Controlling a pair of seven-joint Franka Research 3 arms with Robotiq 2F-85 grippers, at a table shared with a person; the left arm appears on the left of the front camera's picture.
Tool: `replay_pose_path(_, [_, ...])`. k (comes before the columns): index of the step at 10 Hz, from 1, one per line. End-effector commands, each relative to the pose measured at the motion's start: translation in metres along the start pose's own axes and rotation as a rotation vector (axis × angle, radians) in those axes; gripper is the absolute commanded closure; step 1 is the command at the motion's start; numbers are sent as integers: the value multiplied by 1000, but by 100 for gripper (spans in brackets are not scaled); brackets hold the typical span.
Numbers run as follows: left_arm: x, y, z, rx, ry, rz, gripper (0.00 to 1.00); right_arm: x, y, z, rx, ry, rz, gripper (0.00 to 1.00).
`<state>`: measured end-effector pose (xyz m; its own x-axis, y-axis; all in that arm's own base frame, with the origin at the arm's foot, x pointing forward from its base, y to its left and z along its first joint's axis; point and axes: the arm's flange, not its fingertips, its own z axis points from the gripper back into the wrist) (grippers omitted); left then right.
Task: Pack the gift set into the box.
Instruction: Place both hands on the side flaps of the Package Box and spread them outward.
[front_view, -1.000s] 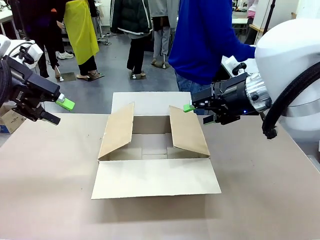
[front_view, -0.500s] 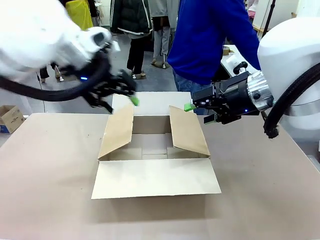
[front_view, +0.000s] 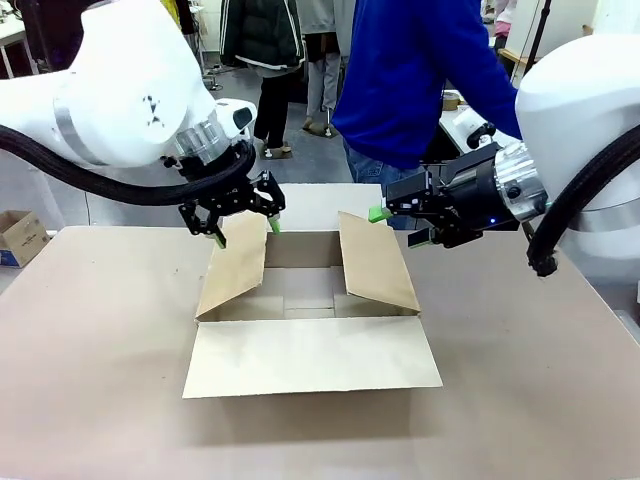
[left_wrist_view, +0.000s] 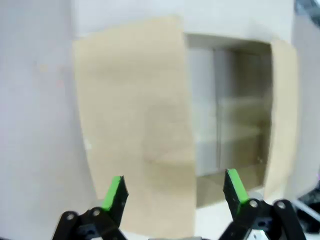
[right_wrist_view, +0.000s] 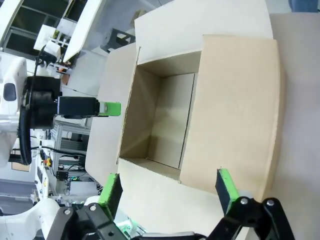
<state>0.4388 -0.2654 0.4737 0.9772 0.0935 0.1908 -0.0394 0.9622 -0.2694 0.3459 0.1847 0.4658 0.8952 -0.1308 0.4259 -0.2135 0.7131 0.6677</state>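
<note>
Front view: the box sat mid-frame on the surface, all four flaps open. The near flap lay flat toward the bottom of the frame and the far flap flat toward the top. The L and R side flaps stood slanted, leaning inward. The left arm came in from upper left. The left jaws pointed down just above the top edge of the L flap, w/ green pads spread apart and nothing between them. The right arm came in from the R edge. The right jaws lay roughly level, aimed toward frame ctr, w/ one pad near the R flap's upper corner. They looked apart from the cardboard, but contact couldn't be told. A person in a blue top stood at the far side, upper ctr. A small carton sat at the L edge, off the surface.

Left wrist view (blurred): the left jaws were wide open and held nothing, pads at the bottom. The box filled mid-frame beyond them, w/ one flap under the gap and the opening to the R.

Right wrist view: the right jaws were wide open and held nothing, pads at the bottom edge. The box lay in the ctr, its bare brown inside showing. One flap lay just above the R-hand pad in the frame. The other arm's green pad showed at mid L, beside the box's far wall.
</note>
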Motion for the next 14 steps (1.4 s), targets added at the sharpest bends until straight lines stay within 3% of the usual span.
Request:
replay_pose_path(1, [-17, -38, 1, 319, -38, 148, 0, 1, 2, 3, -10, 12, -14, 0])
replay_pose_path(3, [-11, -57, 1, 384, -82, 149, 0, 1, 2, 3, -10, 12, -14, 0])
replay_pose_path(6, [7, -73, -17, 422, -60, 151, 0, 1, 2, 3, -10, 12, -14, 0])
replay_pose_path(9, [23, -76, -39, 445, -59, 82, 0, 1, 2, 3, -10, 12, -14, 0])
replay_pose_path(13, [26, -67, -54, 585, -36, 83, 0, 1, 2, 3, -10, 12, -14, 0])
replay_pose_path(14, [22, -61, -49, 546, 32, -26, 0, 1, 2, 3, -10, 12, -14, 0])
